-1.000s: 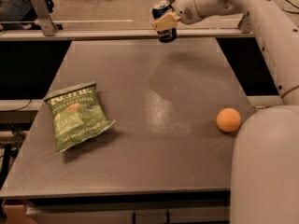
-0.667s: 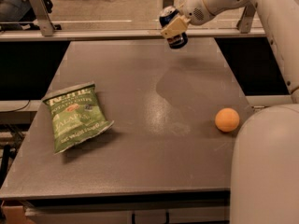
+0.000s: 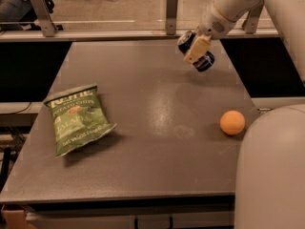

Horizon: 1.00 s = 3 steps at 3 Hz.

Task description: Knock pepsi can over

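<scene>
**Q:** Gripper position?
**A:** My gripper (image 3: 197, 53) is over the far right part of the table (image 3: 157, 104). My arm reaches in from the right.

**Q:** Gripper state?
**A:** My fingers are closed around the can (image 3: 206, 62). One pale finger crosses its front.

**Q:** Can position?
**A:** In my grip, tilted, top end toward the far left. The bag (image 3: 76, 119) lies near left. The ball (image 3: 232, 122) sits near right, well apart from the can.

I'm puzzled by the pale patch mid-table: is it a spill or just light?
Camera view: probably glare, a soft sheen on the grey table; the green chip bag and orange ball throw dark shadows beside them; the claw, at the table's far right, is at the tilted pepsi can.
</scene>
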Available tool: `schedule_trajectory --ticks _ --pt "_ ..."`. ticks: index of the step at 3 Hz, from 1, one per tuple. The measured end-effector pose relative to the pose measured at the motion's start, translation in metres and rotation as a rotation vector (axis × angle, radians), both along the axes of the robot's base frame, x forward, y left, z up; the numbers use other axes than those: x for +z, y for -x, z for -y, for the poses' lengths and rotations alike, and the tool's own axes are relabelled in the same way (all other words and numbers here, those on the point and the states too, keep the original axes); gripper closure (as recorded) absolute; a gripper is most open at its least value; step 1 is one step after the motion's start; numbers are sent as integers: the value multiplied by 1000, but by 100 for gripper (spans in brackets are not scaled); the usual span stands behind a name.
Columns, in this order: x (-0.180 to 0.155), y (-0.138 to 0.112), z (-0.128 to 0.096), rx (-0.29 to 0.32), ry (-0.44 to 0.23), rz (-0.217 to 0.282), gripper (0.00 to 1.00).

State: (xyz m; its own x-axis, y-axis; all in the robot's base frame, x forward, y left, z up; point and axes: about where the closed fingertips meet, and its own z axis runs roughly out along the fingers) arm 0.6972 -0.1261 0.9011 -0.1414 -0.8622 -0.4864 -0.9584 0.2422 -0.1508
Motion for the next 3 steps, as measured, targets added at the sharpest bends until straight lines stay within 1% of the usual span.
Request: schedule_trajectory --ticks 1,2,3 --pt "-19 21 11 59 127 -58 82" --pt "-33 31 11 111 202 -82 59" --pt "-39 38 10 148 249 -90 36"
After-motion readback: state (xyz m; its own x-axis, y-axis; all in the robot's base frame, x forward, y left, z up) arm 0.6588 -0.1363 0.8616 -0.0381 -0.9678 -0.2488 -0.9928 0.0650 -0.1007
